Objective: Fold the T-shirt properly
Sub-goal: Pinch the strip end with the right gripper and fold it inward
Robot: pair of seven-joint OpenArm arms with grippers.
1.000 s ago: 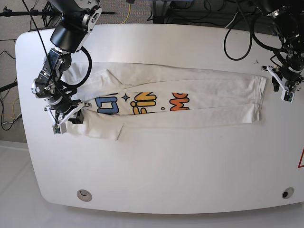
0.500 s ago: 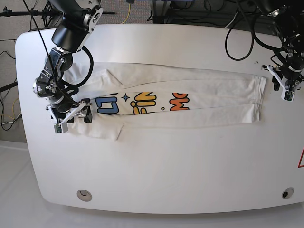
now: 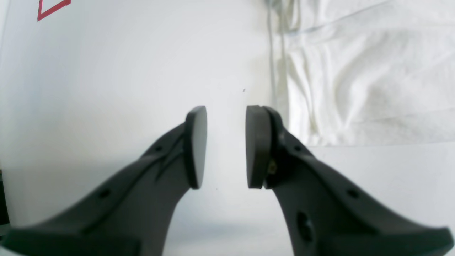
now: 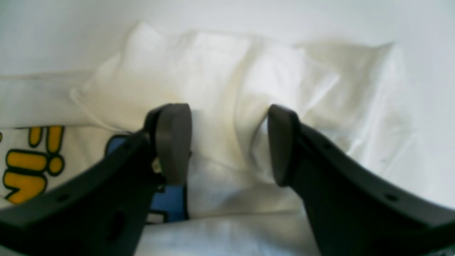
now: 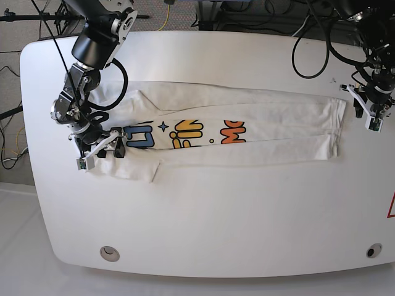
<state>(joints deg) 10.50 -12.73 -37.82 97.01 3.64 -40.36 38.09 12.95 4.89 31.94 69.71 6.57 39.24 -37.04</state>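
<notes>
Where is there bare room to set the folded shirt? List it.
Widest: the table strip between the T-shirt and the near edge. A narrower band lies beyond the shirt, toward the far edge. Crowded: the shirt's ends, with the right claw over the collar end and the left claw beside the hem.
</notes>
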